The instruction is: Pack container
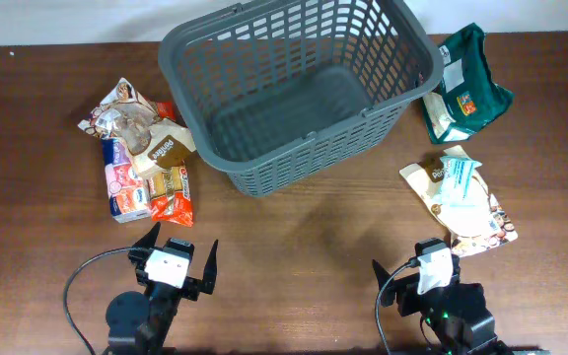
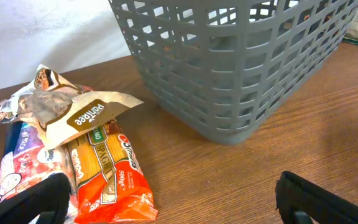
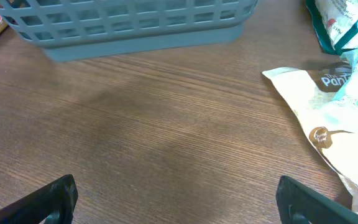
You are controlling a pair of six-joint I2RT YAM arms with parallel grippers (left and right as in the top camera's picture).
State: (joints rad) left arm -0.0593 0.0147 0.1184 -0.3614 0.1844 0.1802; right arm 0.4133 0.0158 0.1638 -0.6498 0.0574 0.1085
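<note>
The container, a large dark grey lattice basket, stands empty at the back middle of the table; it also shows in the left wrist view and the right wrist view. A pile of snack packets lies to its left, with an orange pasta packet in front. A green packet and a beige packet lie to its right. My left gripper is open and empty near the front edge, by the orange packet. My right gripper is open and empty, just short of the beige packet.
The wooden table stretches between the two grippers and the basket. A white wall shows behind the table in the left wrist view. Cables run from both arm bases at the front edge.
</note>
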